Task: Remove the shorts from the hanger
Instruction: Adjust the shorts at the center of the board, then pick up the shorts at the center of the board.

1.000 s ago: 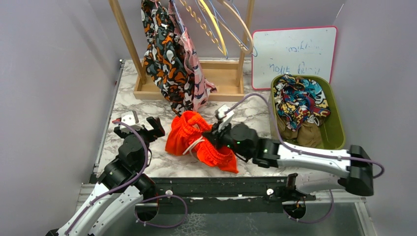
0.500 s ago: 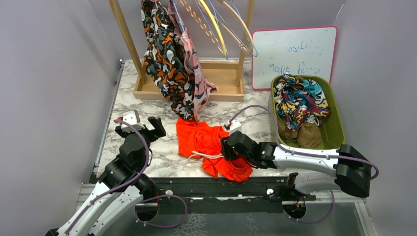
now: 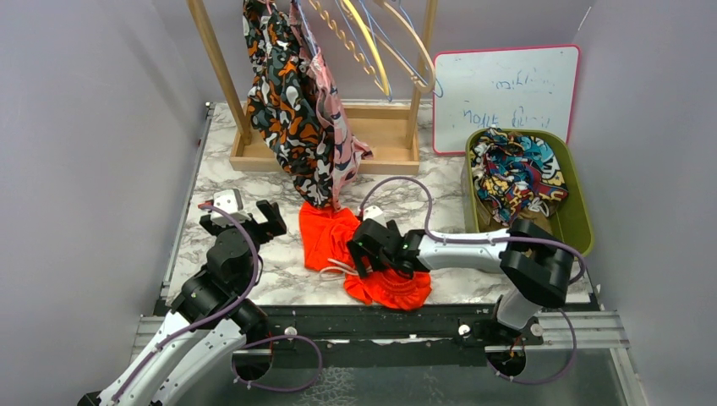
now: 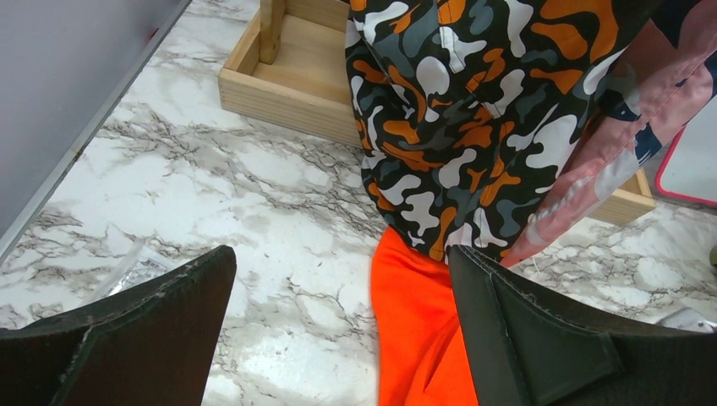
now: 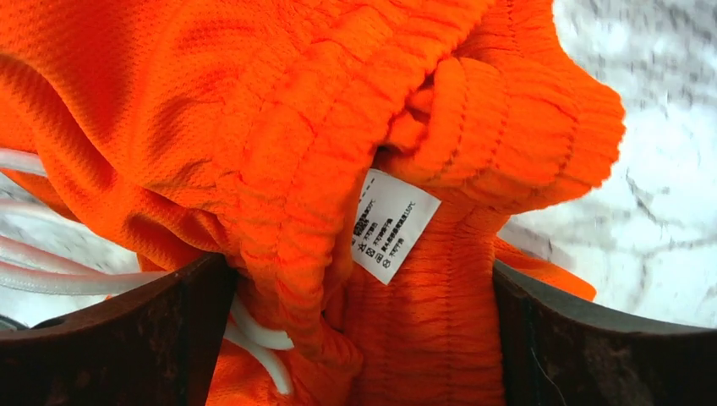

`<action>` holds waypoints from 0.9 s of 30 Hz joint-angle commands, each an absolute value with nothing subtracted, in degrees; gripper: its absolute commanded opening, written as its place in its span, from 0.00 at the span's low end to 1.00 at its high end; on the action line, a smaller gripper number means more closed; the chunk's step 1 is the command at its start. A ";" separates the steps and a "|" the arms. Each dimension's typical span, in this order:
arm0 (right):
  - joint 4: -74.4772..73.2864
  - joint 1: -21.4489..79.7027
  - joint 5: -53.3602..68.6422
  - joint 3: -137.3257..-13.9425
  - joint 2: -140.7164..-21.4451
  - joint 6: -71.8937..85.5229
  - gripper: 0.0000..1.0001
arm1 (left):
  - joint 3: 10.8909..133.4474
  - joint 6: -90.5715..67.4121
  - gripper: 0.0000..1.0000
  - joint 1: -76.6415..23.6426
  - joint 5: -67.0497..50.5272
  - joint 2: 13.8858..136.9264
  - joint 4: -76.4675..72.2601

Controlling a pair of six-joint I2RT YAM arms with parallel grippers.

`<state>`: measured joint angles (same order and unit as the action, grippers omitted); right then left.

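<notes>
Comparing with a second ago, we see the right hand [image 3: 365, 247] unclenched, jaws spread over the orange shorts [image 3: 323, 237], now heaped on the marble counter [image 3: 221, 173]; the left hand [image 3: 248, 211] waits spread, empty. Blotch-print shorts [image 3: 283, 118] and pink-print shorts [image 3: 336, 127] remain hung.

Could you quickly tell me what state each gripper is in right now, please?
Left gripper: open, holding nothing.
Right gripper: open, jaws either side of the orange shorts, not gripping them.

Bright, even light, soft shadows, sharp focus.
</notes>
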<state>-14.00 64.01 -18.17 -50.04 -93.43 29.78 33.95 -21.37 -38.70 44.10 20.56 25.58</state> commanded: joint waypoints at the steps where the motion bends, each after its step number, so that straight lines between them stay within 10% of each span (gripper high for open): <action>1: -18.43 63.93 -20.07 -52.65 -99.76 29.26 0.92 | 33.66 -20.30 0.99 -38.41 42.71 21.09 23.72; 15: -13.49 63.98 -30.69 -46.38 -85.71 28.49 0.05 | 33.63 -19.53 0.99 -38.41 42.36 22.36 23.40; 27: -19.65 63.90 -48.65 -46.97 -54.61 24.68 0.01 | 33.51 -19.17 0.99 -38.34 41.70 22.83 22.98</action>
